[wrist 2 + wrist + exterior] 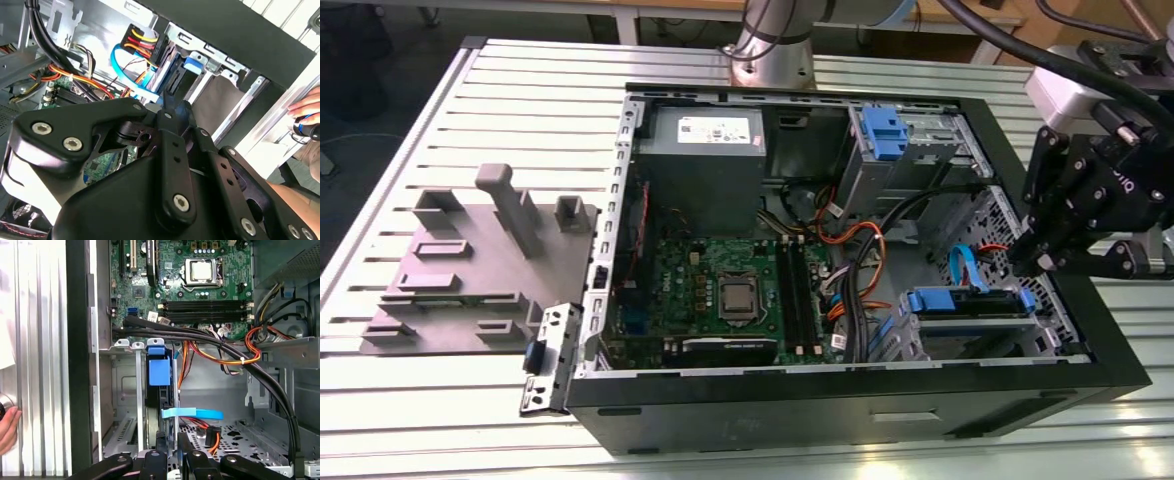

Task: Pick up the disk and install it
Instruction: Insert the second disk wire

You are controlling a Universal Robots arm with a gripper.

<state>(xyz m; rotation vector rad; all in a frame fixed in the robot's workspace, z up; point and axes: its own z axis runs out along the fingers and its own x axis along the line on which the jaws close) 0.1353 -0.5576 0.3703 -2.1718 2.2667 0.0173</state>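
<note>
The disk stands on edge in the drive bay at the computer case's near corner on the exterior view's right, with its blue rail tab showing. In both wrist views the blue tab of the disk sits inside the metal bay. My gripper hangs just above and beside that bay, apart from the disk. The gripper is shut, with nothing between its fingers.
The open case lies on a slotted metal table. It holds a grey power supply, a motherboard, a bare blue bracket and cable bundles. A blue flat cable runs beside the bay. A grey fixture plate lies left. A person's hand rests outside the case.
</note>
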